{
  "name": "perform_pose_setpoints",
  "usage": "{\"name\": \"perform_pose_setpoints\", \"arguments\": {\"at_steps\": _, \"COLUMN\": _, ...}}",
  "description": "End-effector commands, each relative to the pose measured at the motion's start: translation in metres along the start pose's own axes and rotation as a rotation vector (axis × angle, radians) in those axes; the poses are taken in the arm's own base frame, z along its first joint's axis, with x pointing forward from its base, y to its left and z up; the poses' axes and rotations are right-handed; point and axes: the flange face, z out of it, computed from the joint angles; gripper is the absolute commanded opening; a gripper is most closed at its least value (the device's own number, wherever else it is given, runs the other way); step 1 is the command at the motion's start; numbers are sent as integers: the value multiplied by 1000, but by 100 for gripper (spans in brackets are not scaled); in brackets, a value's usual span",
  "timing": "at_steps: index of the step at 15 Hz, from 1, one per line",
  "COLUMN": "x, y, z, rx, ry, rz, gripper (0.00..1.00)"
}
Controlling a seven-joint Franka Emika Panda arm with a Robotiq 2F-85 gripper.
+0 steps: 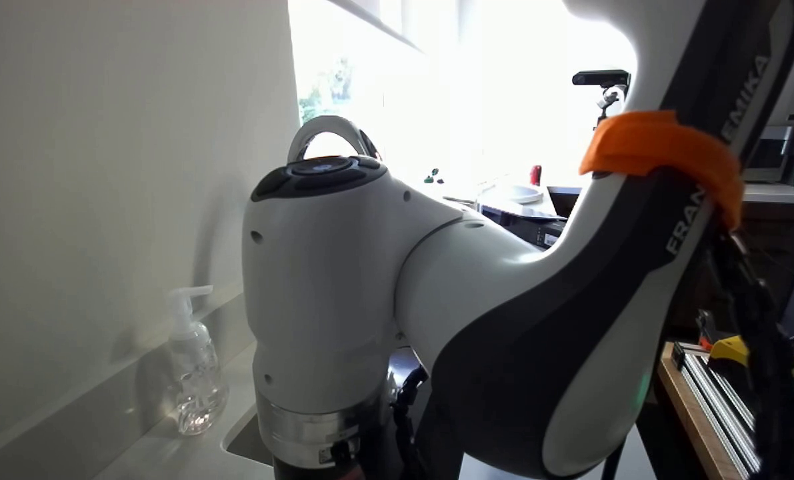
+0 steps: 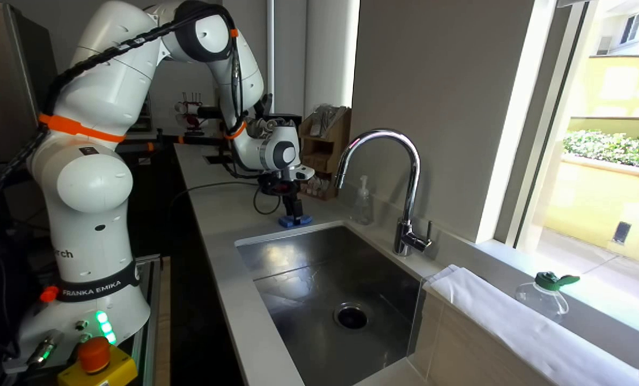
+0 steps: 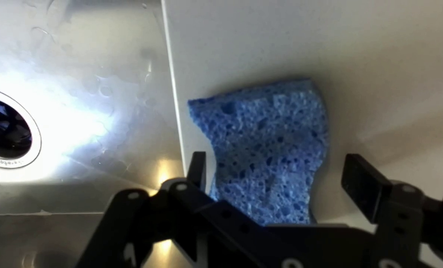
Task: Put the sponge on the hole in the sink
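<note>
The sponge [image 3: 266,149] is blue, porous and wavy-edged. It lies on the counter just beyond the sink edge and also shows in an exterior view [image 2: 288,221]. My gripper [image 3: 279,167] is open, its two fingers on either side of the sponge with gaps on both sides. In an exterior view the gripper [image 2: 296,215] points down, low at the sponge. The sink [image 2: 292,268] is a steel basin. The hole [image 2: 352,317] is a dark round drain in its floor, with nothing on it. The wrist view shows the hole [image 3: 5,130] at the left edge.
A chrome faucet [image 2: 415,171] arches over the sink's far side. A clear soap dispenser [image 2: 362,202] stands near the sink corner, also seen in an exterior view [image 1: 197,373]. A wooden rack [image 2: 324,147] stands behind the gripper. A white cloth [image 2: 518,321] covers a panel beside the sink.
</note>
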Motion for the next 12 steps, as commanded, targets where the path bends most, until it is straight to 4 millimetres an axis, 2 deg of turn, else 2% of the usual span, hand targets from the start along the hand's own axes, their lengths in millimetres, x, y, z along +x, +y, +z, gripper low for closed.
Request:
{"name": "perform_pose_setpoints", "arguments": {"at_steps": 1, "x": -3, "y": -4, "z": 6, "rx": 18, "ry": 2, "rz": 20, "gripper": 63}}
{"name": "perform_pose_setpoints", "arguments": {"at_steps": 4, "x": -3, "y": -6, "z": 4, "rx": 25, "ry": 6, "rz": 21, "gripper": 38}}
{"name": "perform_pose_setpoints", "arguments": {"at_steps": 9, "x": -3, "y": 2, "z": -2, "rx": 33, "ry": 9, "rz": 56, "gripper": 37}}
{"name": "perform_pose_setpoints", "arguments": {"at_steps": 12, "x": 0, "y": 19, "z": -4, "rx": 30, "ry": 15, "rz": 110, "gripper": 37}}
